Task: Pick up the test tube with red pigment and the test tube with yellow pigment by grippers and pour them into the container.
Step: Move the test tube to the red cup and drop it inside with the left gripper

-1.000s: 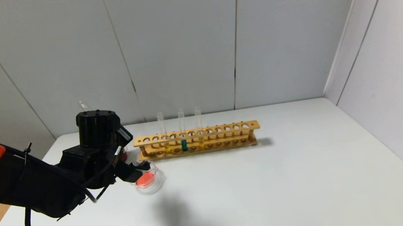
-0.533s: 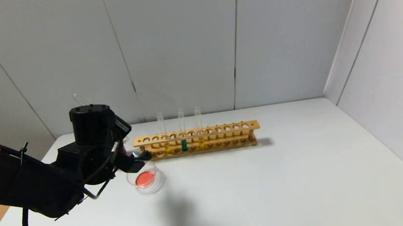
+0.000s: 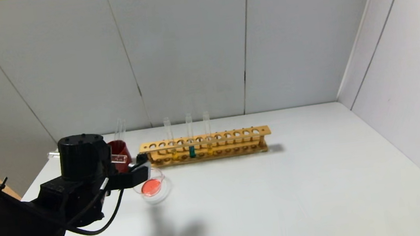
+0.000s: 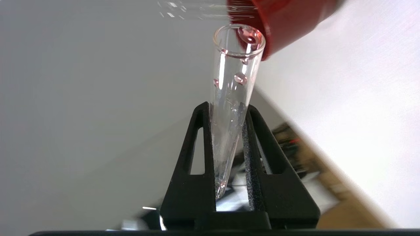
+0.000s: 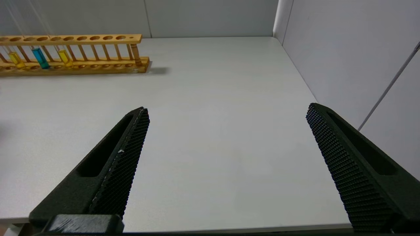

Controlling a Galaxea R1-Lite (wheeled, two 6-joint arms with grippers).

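My left gripper (image 4: 226, 109) is shut on the red-pigment test tube (image 4: 234, 85), which is clear glass holding only a few red droplets. In the head view the tube (image 3: 118, 158) lies almost level, its open mouth beside the dark red cup (image 3: 121, 152). My left wrist (image 3: 82, 158) hides the fingers there. The container (image 3: 152, 188), a shallow glass dish holding red liquid, sits just right of the wrist. Two yellow-pigment tubes (image 3: 174, 153) (image 3: 209, 148) stand in the wooden rack (image 3: 235, 135). My right gripper (image 5: 226, 111) is open and empty over the table, out of the head view.
A teal tube (image 3: 192, 151) stands between the yellow ones. An empty clear tube (image 3: 119, 129) stands in the red cup. The rack also shows in the right wrist view (image 5: 98, 38). Grey walls close the table's back and right sides.
My left arm has drawn back to the left, away from above the dish. The tube has turned from steeply tilted to nearly level. The red cup has come into view.
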